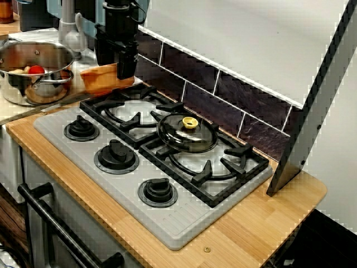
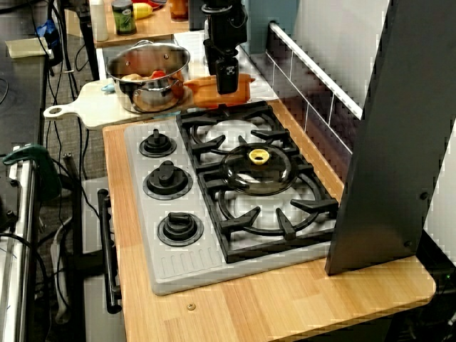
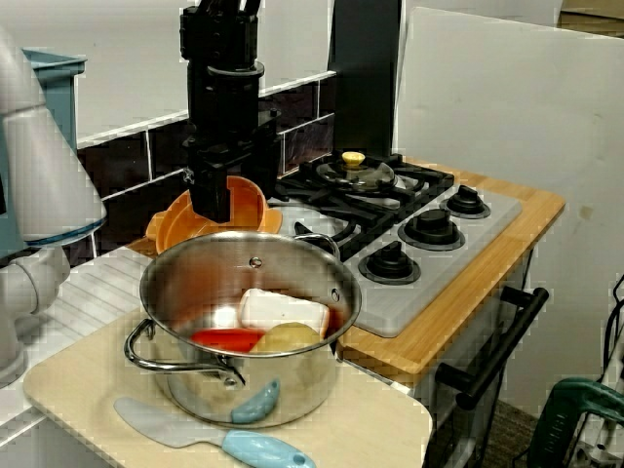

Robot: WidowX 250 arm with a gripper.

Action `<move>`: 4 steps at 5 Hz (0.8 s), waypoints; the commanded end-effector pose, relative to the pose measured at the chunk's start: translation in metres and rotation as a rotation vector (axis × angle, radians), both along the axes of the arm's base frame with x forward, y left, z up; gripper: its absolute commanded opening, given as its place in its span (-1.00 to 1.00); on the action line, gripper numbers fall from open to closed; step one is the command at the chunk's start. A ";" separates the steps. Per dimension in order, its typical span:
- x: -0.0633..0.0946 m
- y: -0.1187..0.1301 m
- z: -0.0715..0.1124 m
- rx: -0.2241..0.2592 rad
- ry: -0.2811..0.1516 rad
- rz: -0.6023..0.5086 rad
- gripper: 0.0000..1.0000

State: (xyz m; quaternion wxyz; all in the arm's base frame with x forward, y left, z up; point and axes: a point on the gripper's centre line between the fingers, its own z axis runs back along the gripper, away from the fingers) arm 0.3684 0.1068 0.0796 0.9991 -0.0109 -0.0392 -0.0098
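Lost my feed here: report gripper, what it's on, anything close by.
Gripper down at orange bowl rim, grip unclear. Bowl between steel pot and stove. Glass lid on the grate, well clear.

Orange bowl (image 1: 99, 80), black end effector (image 1: 126, 70)

Even, fairly bright indoor light is seen; soft glare is thrown on the steel pot (image 3: 249, 292); edges are rendered slightly jagged.
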 end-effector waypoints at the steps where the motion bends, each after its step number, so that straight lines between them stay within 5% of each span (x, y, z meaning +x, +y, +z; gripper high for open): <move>1: -0.008 0.008 0.014 0.014 -0.031 0.021 -1.00; 4: -0.008 0.009 0.018 0.009 -0.036 0.019 -1.00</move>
